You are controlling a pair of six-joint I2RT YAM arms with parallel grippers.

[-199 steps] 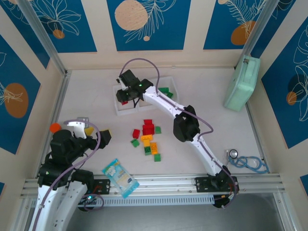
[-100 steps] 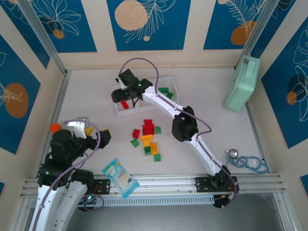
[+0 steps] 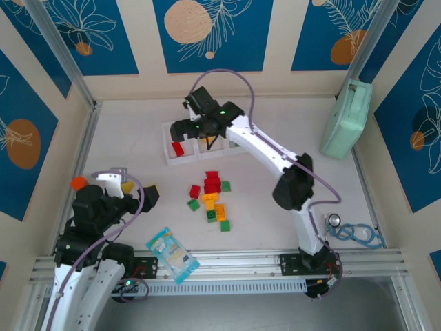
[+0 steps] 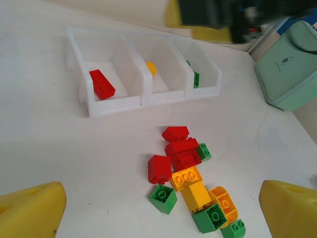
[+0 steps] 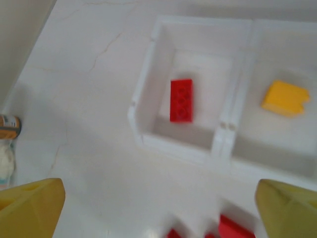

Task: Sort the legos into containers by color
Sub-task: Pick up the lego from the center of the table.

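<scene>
Fingers (image 5: 30, 204) of the right gripper (image 5: 158, 208) are spread, released, above the white tray (image 5: 173, 143) near the far edge of the table (image 3: 124, 141). One red lego (image 5: 181, 100) is laid in its left compartment, and the left gripper (image 4: 159, 208) is likewise released.

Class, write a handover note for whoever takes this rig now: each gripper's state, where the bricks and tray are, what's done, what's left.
Left gripper: open, empty, left of the pile.
Right gripper: open, empty, above the tray.
In the tray: red brick left compartment, yellow brick middle, green brick right.
Done: each colour started.
Left: sort the pile on the table in front of the tray.
</scene>
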